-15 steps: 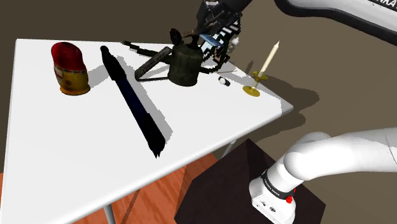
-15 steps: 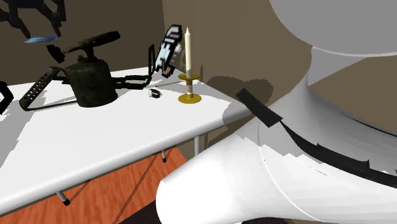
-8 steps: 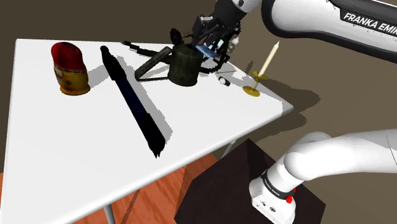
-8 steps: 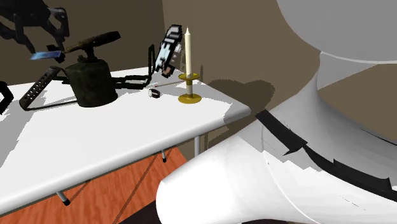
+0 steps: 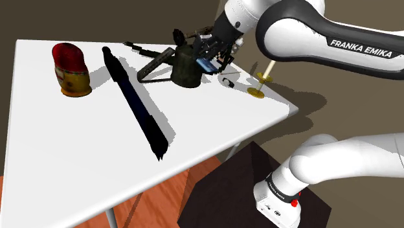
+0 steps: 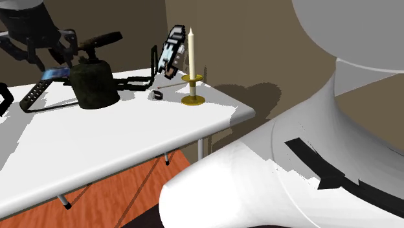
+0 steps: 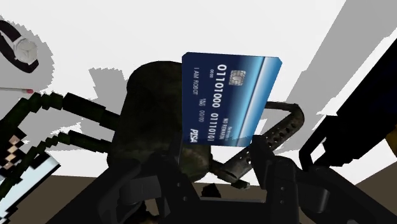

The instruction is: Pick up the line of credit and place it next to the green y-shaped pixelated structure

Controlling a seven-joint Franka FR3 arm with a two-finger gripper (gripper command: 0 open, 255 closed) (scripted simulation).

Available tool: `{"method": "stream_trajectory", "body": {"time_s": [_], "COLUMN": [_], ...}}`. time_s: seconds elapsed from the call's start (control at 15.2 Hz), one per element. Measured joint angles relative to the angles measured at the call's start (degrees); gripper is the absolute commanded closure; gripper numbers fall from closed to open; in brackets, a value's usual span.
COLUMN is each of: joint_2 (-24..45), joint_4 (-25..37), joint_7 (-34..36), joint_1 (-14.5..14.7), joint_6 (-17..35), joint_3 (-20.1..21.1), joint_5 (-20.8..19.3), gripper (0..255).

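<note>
1. The gripper [image 5: 208, 59] was clenched on the blue credit card [image 7: 232, 98]. It clasped the card by one short edge, so the card's long axis ran straight out along the fingers.
2. The card hung off the table, close against the upper part of the dark blowtorch [image 5: 186, 68]. We could not tell whether the two touched.
3. The y-shaped pixelated structure [image 5: 154, 65] looked nearly black to us rather than green. It lay flat on the white table [image 5: 78, 149] below the hand, with its arms reaching from the blowtorch towards the shoulder view's right.
4. We judged that the coming move turned on one relation: the bare table beside the structure lay downward from the card, with the blowtorch crowding that path.
5. We counted one card, one structure, one blowtorch, one candle [image 5: 257, 92] in a brass holder, one red nesting doll [image 5: 71, 70], one wristwatch [image 7: 22, 51] and one long dark rod [image 5: 136, 107].
</note>
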Motion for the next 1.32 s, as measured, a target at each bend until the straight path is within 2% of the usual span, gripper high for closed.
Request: {"method": "stream_trajectory", "body": {"time_s": [1.32], "joint_2": [0.4], "joint_4": [-14.7], "joint_7": [3.2], "joint_1": [0.2], "joint_6": [15.0], "joint_3": [3.5], "joint_5": [0.2], "gripper": [255]}}
